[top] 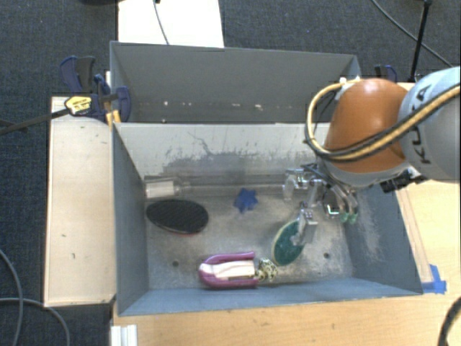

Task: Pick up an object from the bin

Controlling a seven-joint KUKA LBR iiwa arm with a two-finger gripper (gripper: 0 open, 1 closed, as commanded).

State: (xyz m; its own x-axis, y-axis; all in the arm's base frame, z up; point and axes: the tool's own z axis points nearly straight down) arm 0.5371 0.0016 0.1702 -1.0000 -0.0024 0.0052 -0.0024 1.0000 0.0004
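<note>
My gripper (pixel 319 222) hangs low in the right half of the bin, below the orange wrist cover, and stands open. Its left finger (pixel 305 228) reaches down to the upper edge of a dark green oval thing (pixel 287 248), which lies tilted on the bin floor. Nothing shows between the fingers. A purple and white oblong thing (pixel 229 270) lies along the front wall, left of the green one, with a small speckled piece (pixel 268 271) at its right end. A small blue scrap (pixel 245 200) lies on the floor at mid-bin.
A black oval pad (pixel 177 216) rests at the left of the floor. Behind it a clear rod with a white end (pixel 161 188) lies along the back wall. The arm and its looped cable hang over the bin's right rear corner.
</note>
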